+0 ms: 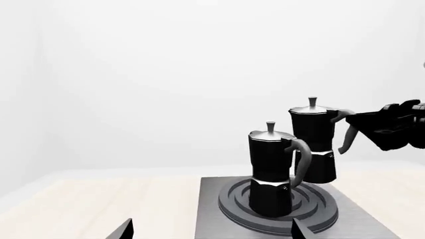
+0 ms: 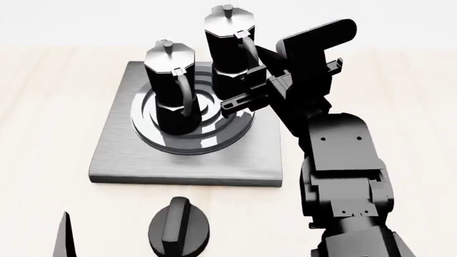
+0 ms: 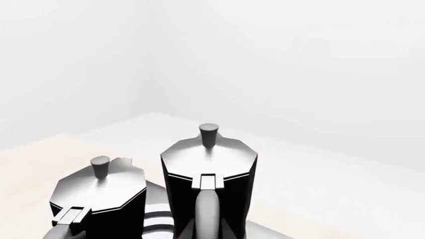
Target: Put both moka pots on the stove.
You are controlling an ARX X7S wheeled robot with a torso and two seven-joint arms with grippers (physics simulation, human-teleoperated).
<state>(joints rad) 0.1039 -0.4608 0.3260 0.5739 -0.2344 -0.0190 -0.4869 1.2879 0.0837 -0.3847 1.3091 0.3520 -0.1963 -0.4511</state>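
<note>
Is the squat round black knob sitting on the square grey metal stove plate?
No, the knob sits on the wooden table in front of the stove.

Two black faceted moka pots with silver lids and small top knobs stand upright over the stove [image 2: 187,160], a flat square grey plate with dark concentric rings on the counter [image 2: 43,107]. The far pot [image 2: 230,48] has its curved handle between the fingers of the right claw [image 2: 251,80], and appears raised above the rings in the left wrist view. The near pot [image 2: 173,91] rests on the rings just beside it, on the side away from that claw.
</note>
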